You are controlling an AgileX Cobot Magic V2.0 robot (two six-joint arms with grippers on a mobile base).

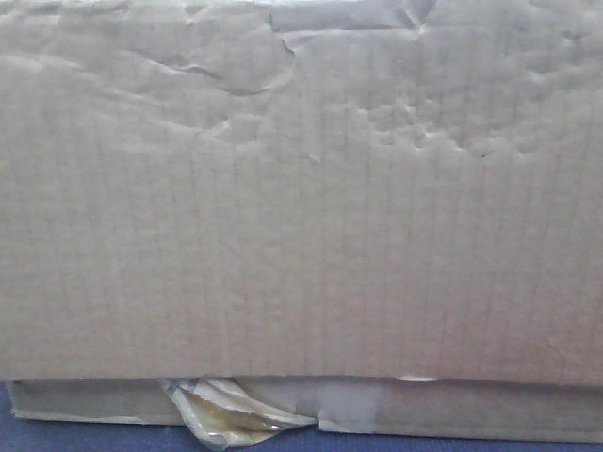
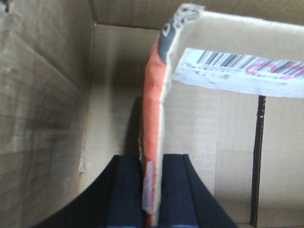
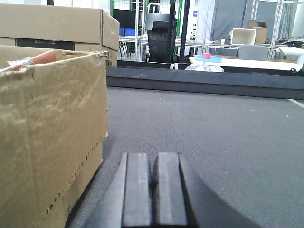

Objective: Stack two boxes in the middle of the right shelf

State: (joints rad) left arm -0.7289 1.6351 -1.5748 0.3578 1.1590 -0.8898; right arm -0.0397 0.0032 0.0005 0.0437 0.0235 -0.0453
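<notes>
The left pincer is clamped on an upright flap of the large box, one finger on each side, inside the open top. The flap is edged in orange tape, and a barcode label sits on the neighbouring flap. A single flap is a weak hold, so I judge that any lift should be slow and straight or the card may bend or tear.

The right pincer is closed on nothing, low over a grey mat just right of what looks like the same box.

From the front, the large box rests on the thin box, whose torn tape curls out beneath it. The stack seems made. The shelf is not in sight.

Behind the large box are another carton and, farther off, an office chair. Nothing blocks the right pincer.
</notes>
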